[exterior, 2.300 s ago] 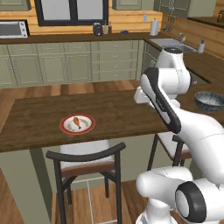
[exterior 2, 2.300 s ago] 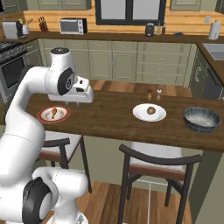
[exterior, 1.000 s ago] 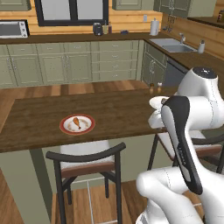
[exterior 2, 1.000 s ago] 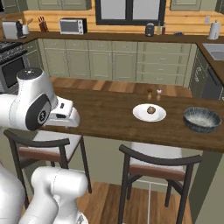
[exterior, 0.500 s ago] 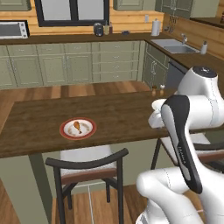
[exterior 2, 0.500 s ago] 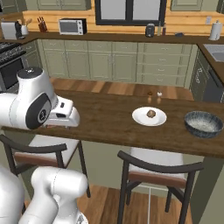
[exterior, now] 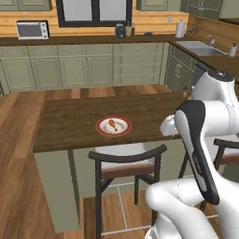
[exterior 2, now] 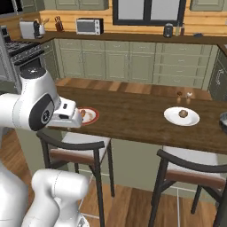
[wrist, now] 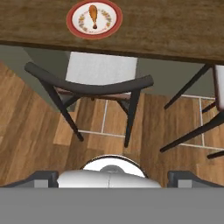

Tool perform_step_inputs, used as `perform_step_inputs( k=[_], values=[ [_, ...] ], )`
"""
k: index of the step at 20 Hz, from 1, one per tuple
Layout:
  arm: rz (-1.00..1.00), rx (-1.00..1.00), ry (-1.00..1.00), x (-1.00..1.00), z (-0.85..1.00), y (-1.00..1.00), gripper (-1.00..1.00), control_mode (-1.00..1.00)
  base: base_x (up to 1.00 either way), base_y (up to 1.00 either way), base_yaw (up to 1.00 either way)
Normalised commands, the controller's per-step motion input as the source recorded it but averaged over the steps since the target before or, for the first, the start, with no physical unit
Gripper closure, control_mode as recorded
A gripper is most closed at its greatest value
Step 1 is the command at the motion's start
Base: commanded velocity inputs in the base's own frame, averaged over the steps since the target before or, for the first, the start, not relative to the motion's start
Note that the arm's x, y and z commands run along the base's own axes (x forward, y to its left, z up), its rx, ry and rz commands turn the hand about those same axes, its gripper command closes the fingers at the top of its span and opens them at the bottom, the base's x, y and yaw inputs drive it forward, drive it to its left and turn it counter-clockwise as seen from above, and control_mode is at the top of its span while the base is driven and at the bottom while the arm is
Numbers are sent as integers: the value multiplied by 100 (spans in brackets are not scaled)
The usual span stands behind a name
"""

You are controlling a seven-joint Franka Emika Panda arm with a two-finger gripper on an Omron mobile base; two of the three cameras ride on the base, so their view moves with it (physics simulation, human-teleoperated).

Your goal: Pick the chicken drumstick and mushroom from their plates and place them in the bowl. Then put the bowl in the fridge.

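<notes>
The chicken drumstick [exterior: 112, 124] lies on the red-rimmed plate [exterior: 122, 131] on the dark wooden counter. Seen from the hand, the drumstick [wrist: 92, 13] and its plate [wrist: 109, 24] sit at the top, beyond the counter edge. My gripper [wrist: 112, 177] hangs open and empty in front of the counter, over a chair, its fingertips [wrist: 43, 177] wide apart. The mushroom [exterior 2: 182, 114] rests on the plain white plate [exterior 2: 174, 118] further right. A sliver of the bowl [exterior 2: 223, 119] shows at the right edge. My hand hides part of the red-rimmed plate [exterior 2: 91, 116]. The fridge is out of view.
A dark chair [wrist: 92, 83] stands under the counter right below the drumstick's plate, and a second chair [exterior 2: 190, 170] stands below the mushroom's plate. Two small shakers [exterior 2: 184, 94] stand at the counter's far side. Cabinets and a microwave [exterior: 31, 30] line the back wall.
The whole picture has shifted: the base has driven left, so counter and plates slid right in both base views. The arm, raised earlier, is folded low; the jaws stay open.
</notes>
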Motion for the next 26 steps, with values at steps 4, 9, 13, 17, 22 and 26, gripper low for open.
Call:
perform_step_inputs(
  k=[4, 9, 13, 17, 22, 26],
  values=[
    [0, 0, 0, 0, 0, 0, -100, 100, 17, 96, 0],
    [0, 0, 0, 0, 0, 0, -100, 100, 100, -22, 0],
    [0, 0, 0, 0, 0, 0, -100, 100, 100, -54, 2],
    [9, 5, 8, 100, -43, -52, -100, -100, 0, 0, 0],
    [13, 0, 2, 100, -78, -23, -100, -100, 0, 0, 0],
    [4, -1, 0, 100, -56, 7, -100, -100, 0, 0, 0]
  ],
)
